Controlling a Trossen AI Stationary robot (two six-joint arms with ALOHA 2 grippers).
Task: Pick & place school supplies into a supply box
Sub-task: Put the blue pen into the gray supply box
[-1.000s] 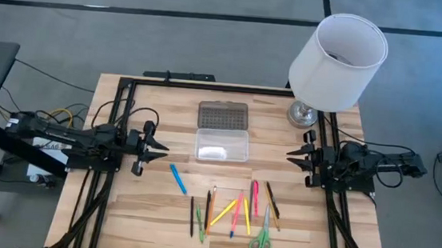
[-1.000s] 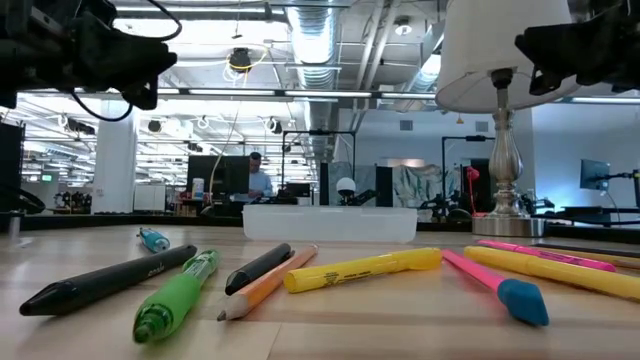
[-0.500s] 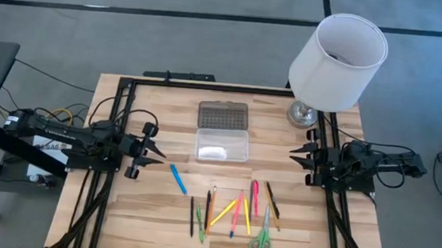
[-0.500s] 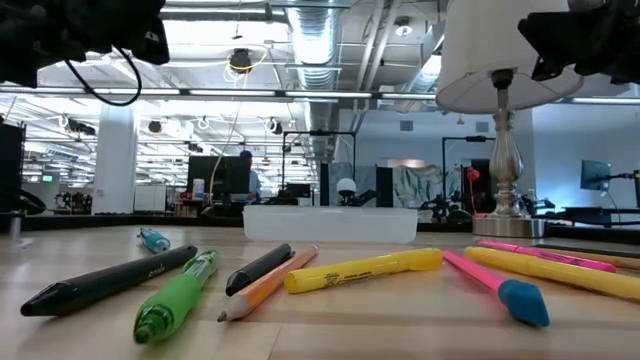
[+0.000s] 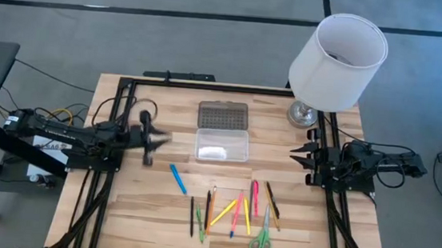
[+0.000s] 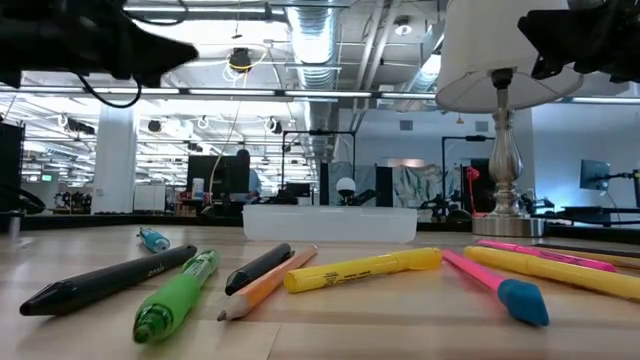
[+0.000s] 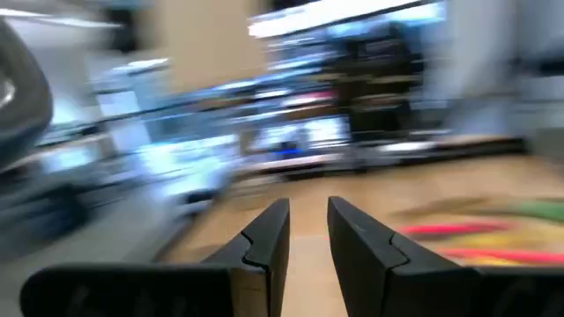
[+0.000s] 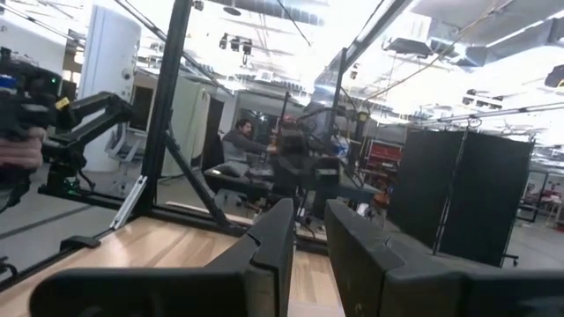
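Your left gripper (image 5: 154,138) has swung toward the back over the table's left part, its fingers standing narrowly apart with nothing between them; your right gripper (image 5: 297,157) waits near the right edge, likewise slightly parted and empty. The school supplies (image 5: 233,213) lie fanned across the table (image 5: 133,213) in front of the box, none inside it, a blue pen (image 5: 178,178) nearest your left gripper. Expect light, stiff, smooth barrels that may roll; take the pen at mid-length, across its axis.
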